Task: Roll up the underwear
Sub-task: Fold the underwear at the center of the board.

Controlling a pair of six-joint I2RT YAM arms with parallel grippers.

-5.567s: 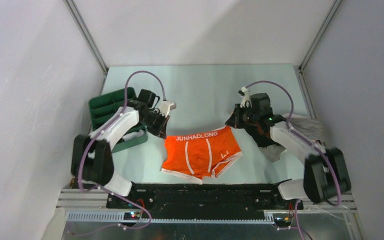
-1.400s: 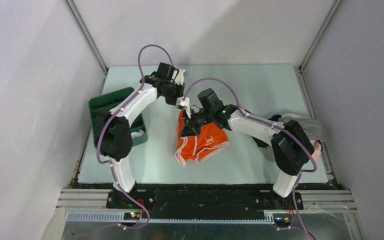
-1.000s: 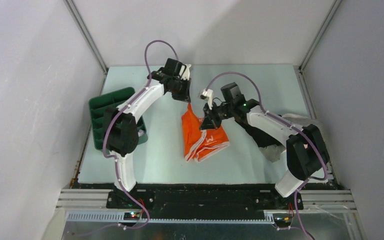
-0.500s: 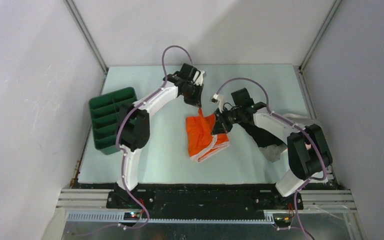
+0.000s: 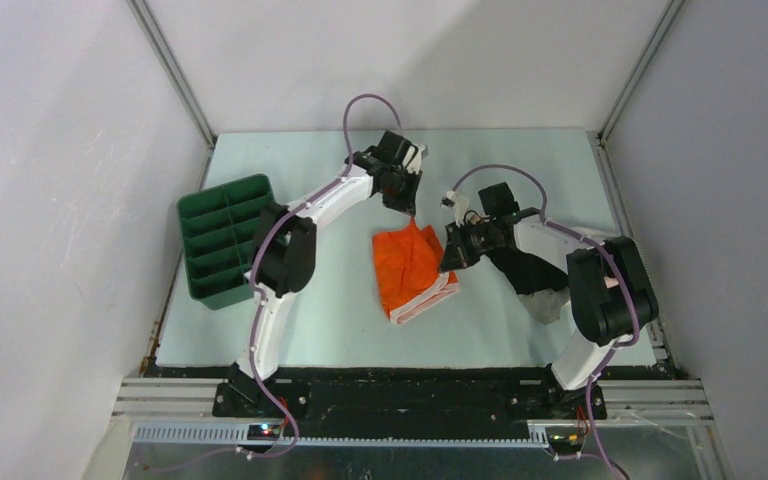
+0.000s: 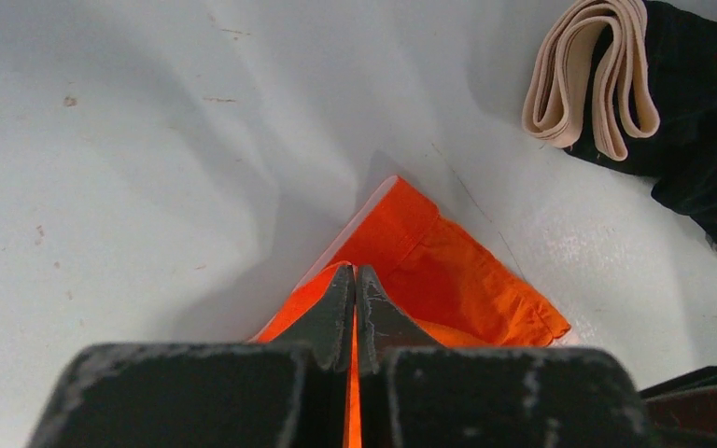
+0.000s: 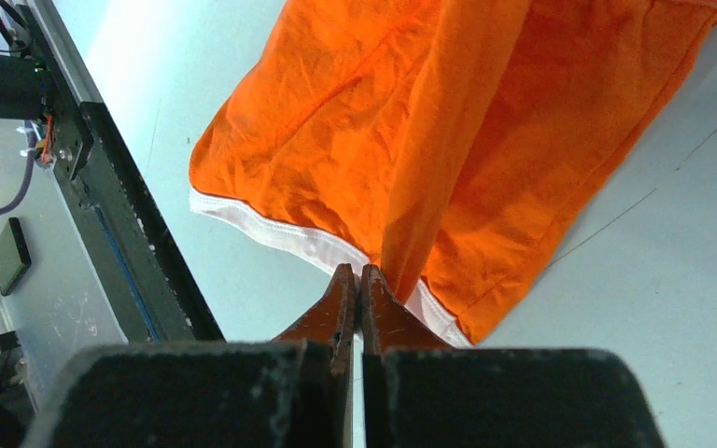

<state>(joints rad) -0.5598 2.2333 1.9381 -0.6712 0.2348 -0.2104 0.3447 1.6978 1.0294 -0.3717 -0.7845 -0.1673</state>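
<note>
Since half a second ago both arms have moved a little rightward; the underwear now lies folded mid-table. The left gripper pinches its far corner. The right gripper pinches its right edge.

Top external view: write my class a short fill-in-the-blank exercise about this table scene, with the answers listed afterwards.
The underwear is ____ with white trim.
The compartment tray left of it is ____.
The left arm's fingers and the right arm's fingers are both ____ (open/shut) on the underwear.
Missing words: orange; green; shut.
</note>
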